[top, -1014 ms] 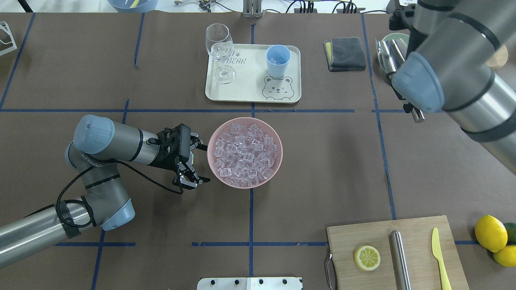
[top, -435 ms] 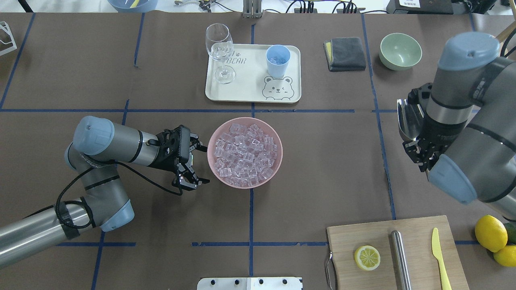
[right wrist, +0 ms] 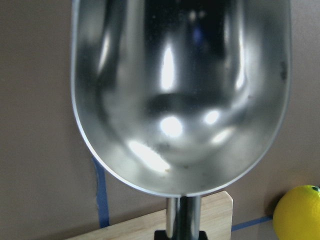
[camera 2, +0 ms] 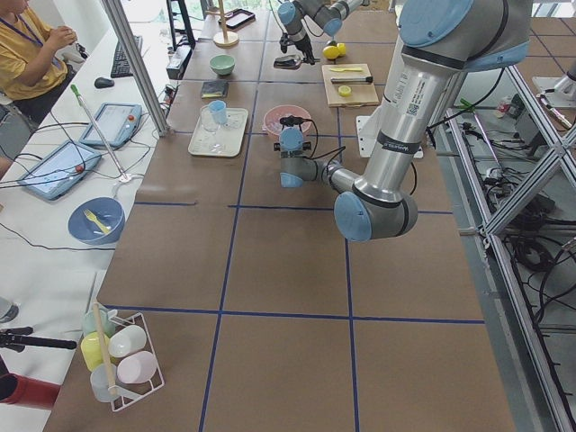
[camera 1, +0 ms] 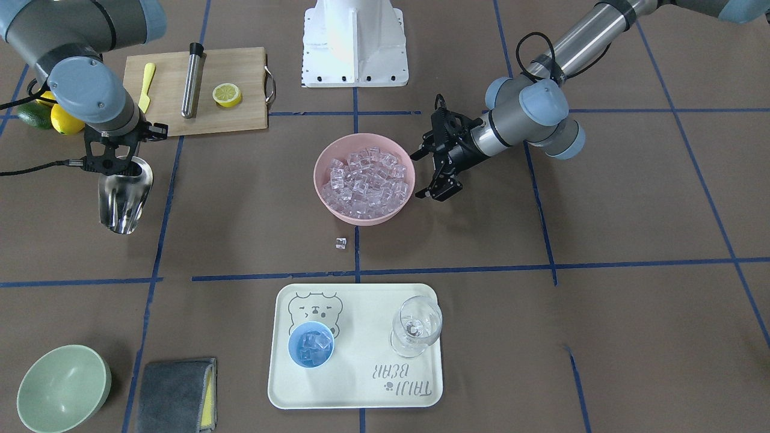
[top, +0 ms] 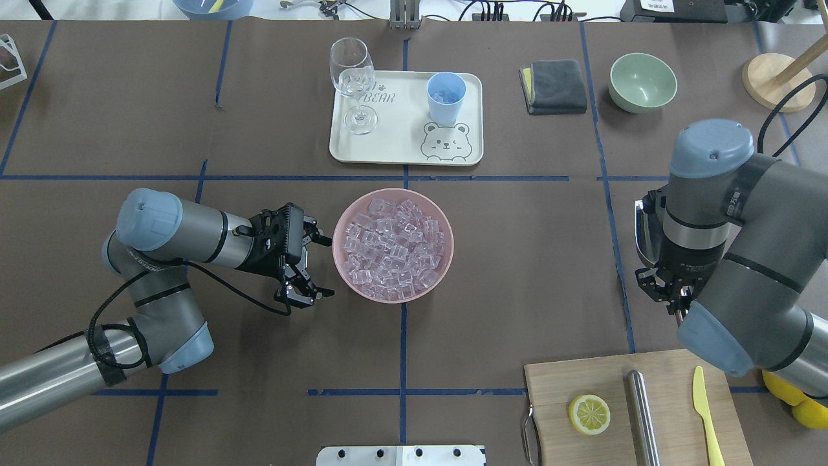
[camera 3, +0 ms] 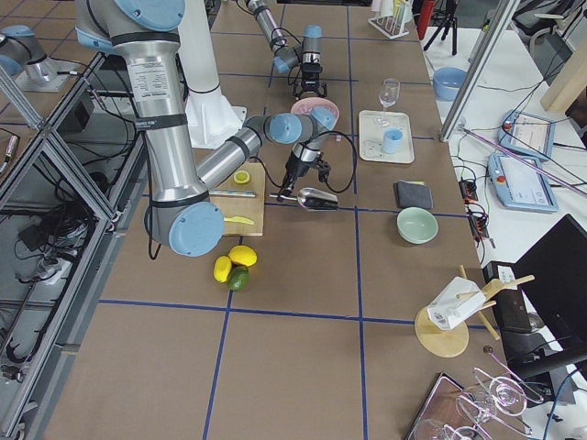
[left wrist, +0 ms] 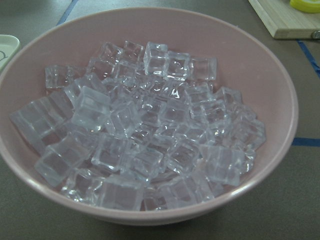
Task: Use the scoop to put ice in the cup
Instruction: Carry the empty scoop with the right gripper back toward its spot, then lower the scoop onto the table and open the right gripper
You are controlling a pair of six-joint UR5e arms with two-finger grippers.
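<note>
The right tool (camera 1: 115,157) is clenched on the short handle of the scoop (camera 1: 125,198), whose trough points away from the robot and shows bare shiny metal in the wrist view; it sits low over the table (camera 1: 240,240) just beyond the cutting board (camera 1: 240,123), and whether it touches the table cannot be told. On that board lie a lemon half (camera 1: 227,94), a steel tube (camera 1: 192,78) and a yellow knife (camera 1: 145,84), with whole lemons (camera 1: 63,120) beside it. The left tool (top: 323,266) is released, its fingers spread wide, and hangs just beside the rim of the pink bowl (top: 446,259) on the robot's left side of it, apart from the rim. The bowl is heaped with ice (camera 1: 367,180). One stray cube (camera 1: 341,243) lies on the table just beyond the bowl. Farther out, a cream tray (camera 1: 361,385) carries the cup (top: 445,107), standing upright with a few cubes of ice inside, and a stemmed glass (camera 1: 416,328) beside it. A folded grey cloth (camera 1: 174,397) and a green bowl (camera 1: 63,391) stand to the robot's right of the tray.
</note>
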